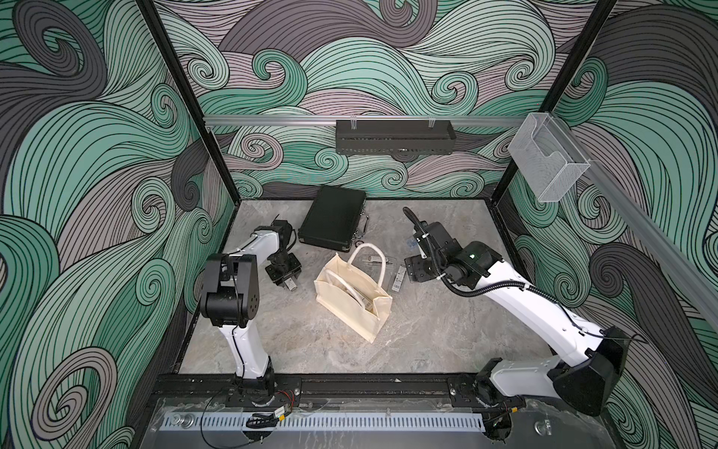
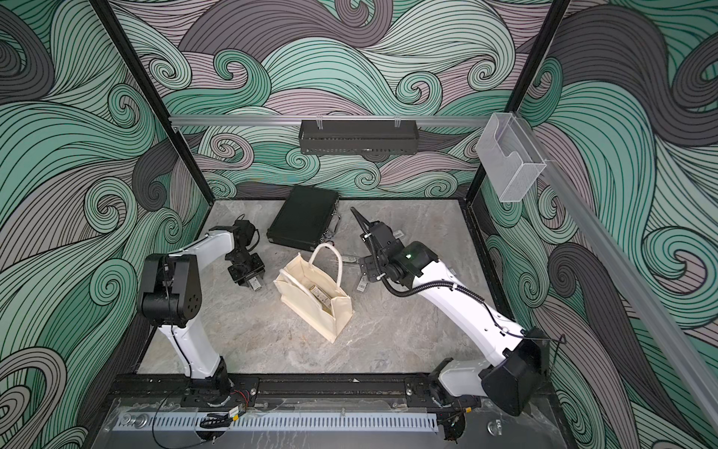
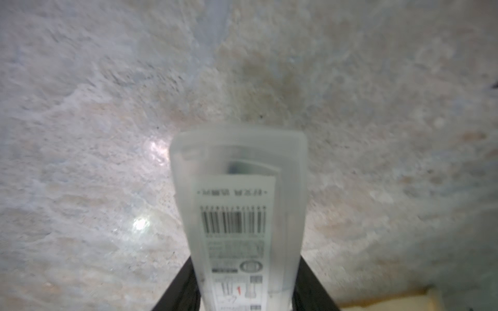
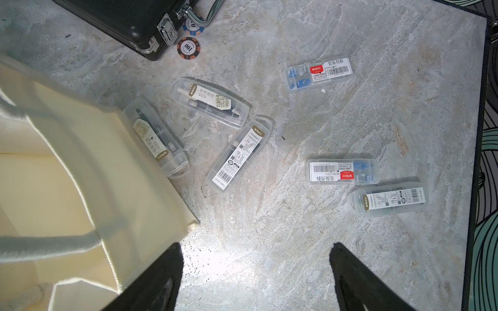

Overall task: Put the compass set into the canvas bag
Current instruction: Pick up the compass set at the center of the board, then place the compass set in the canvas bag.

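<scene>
Left wrist view has the compass set [image 3: 238, 202], a clear plastic case with a barcode label, sticking out from between the black fingers of the left pincer [image 3: 246, 258]. The fingers bear on its two long sides, so I read it as clamped on the case, though the picture is smeared. The case's long axis runs across the fingers, so it lies roughly level, on or just over the bare marble worktop [image 3: 94, 107]. A cream sliver at the edge of that view is probably the canvas bag [image 3: 404, 301].

In both top views the canvas bag [image 1: 338, 311] stands upright mid-worktop with its mouth open upward. It is near the left pincer [image 1: 289, 282], on the robot's right of it and not touching. The left arm is the nearer one. The coming move calls for raising the case above the rim and crossing rightward to the mouth, whose long side runs diagonally.

A top view shows a labelled case [image 2: 320, 297] lying inside the bag, which neither wrist view shows. Only the right wrist view shows the right pincer [image 4: 255, 245] with its jaws wide apart and empty above bare worktop beside the bag. It also shows six loose cases, one [image 4: 157, 137] touching the bag's wall, and a black briefcase [image 4: 121, 21] with a poker chip [image 4: 188, 48] just beside it.
</scene>
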Controlling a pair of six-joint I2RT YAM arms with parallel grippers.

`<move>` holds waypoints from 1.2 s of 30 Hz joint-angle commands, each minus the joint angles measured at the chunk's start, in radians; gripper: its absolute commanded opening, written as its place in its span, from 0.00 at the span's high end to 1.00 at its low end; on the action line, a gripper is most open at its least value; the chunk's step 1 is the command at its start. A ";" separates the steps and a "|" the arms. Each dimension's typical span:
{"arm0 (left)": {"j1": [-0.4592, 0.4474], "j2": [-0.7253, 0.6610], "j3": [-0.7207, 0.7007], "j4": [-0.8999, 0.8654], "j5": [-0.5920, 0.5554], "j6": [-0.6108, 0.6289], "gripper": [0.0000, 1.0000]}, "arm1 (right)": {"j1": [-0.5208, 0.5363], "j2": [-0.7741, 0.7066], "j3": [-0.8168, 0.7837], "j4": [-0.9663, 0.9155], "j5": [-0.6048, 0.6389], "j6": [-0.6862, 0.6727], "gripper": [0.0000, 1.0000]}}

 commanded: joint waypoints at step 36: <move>-0.465 -0.478 0.004 0.238 0.048 1.099 0.54 | -0.006 -0.005 0.042 -0.015 0.017 0.030 0.14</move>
